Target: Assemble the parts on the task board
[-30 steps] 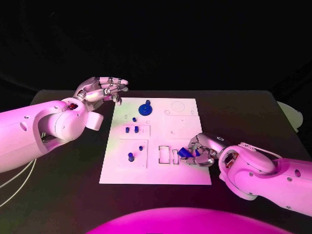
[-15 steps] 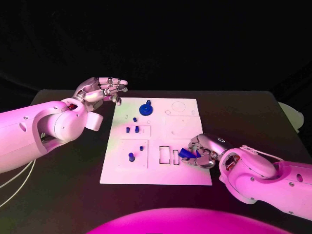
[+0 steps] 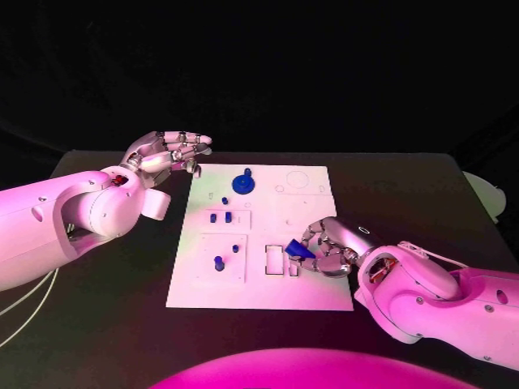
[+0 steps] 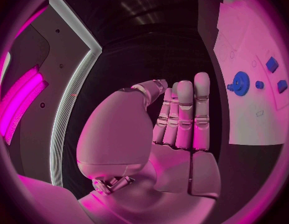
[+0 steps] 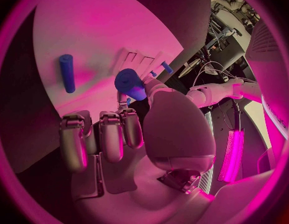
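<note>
right hand (image 3: 328,247) pinching a blue part (image 3: 296,250) over the task board (image 3: 312,296), near right. left hand (image 3: 166,150) holding nothing, fingers straight and together, far left of board.

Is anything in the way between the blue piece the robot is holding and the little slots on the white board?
Nothing visible blocks it. The right hand holds the blue piece right over the slots on the task board.
</note>
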